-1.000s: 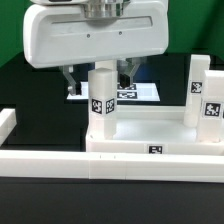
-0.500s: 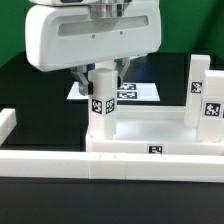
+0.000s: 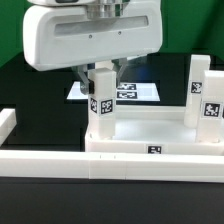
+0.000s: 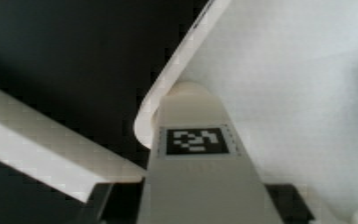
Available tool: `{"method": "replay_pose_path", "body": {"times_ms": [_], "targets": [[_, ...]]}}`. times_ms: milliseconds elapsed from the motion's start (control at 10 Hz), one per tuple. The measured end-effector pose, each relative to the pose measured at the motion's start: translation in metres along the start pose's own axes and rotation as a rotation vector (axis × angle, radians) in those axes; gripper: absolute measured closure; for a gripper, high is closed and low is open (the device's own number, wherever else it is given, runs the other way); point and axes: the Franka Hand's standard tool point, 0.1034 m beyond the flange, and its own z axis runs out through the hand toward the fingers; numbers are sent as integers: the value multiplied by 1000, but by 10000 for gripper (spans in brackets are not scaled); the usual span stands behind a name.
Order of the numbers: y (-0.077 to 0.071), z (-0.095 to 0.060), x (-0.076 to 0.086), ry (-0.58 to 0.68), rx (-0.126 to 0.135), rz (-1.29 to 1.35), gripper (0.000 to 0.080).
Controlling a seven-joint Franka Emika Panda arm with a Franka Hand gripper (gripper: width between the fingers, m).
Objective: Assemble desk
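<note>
The white desk tabletop [image 3: 160, 131] lies flat with its raised rim up. A white square-post leg [image 3: 101, 106] with a tag stands upright at its corner on the exterior view's left. My gripper [image 3: 100, 72] hangs directly above, its fingers pressed on both sides of the leg's top, shut on it. In the wrist view the leg [image 4: 197, 140] fills the gap between the dark fingers [image 4: 119, 206], and the tabletop [image 4: 309, 70] lies beyond. Two more legs [image 3: 198, 92] stand upright at the tabletop's right end.
A long low white border rail [image 3: 55, 165] runs along the front, with a side piece [image 3: 8, 124] on the exterior view's left. The marker board [image 3: 134, 92] lies flat on the black table behind the leg.
The fingers stood wide on either side of the leg a second ago. They have since closed in onto the leg's top. The leg has turned a little in its corner, and the tabletop has shifted very slightly.
</note>
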Motion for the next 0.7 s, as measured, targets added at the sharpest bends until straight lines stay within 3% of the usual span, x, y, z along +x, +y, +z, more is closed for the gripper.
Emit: {"method": "replay_pose_path", "body": {"times_ms": [700], "targets": [[-3, 0, 2, 4, 4, 614, 511]]}}
